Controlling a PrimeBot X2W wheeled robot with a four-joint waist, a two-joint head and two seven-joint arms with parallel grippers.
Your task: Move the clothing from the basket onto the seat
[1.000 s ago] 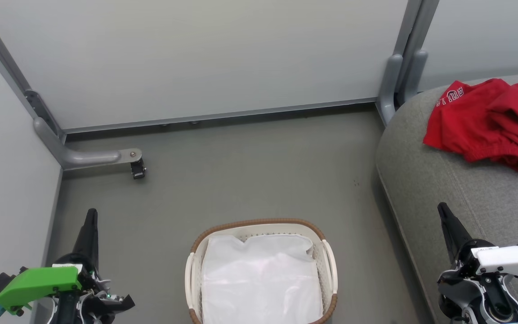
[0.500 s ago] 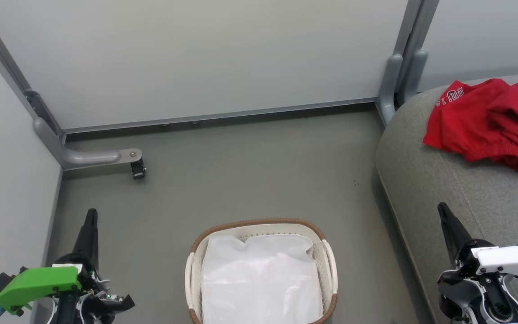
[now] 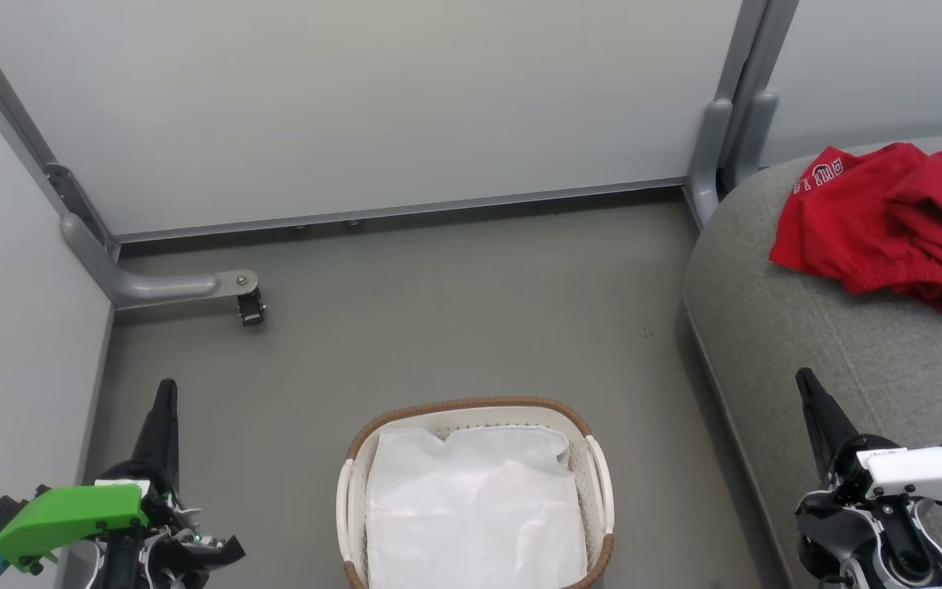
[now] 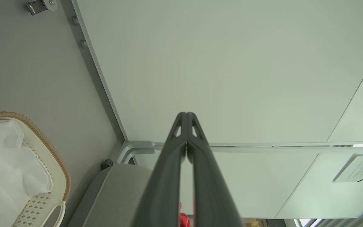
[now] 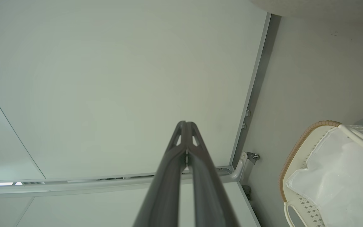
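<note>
Red clothing [image 3: 872, 221] lies on the seat [image 3: 765, 343] beyond the clenched right tool [image 3: 802, 376]. The basket [image 3: 471, 403] beside the clenched left tool [image 3: 166, 386] holds only its liner [image 3: 471, 507]; task seems done

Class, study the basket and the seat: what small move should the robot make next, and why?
Probably none: leave the left tool and right tool parked. The clothes already lie on the seat, the basket holds just a white liner, and both tools are shut, empty.
</note>
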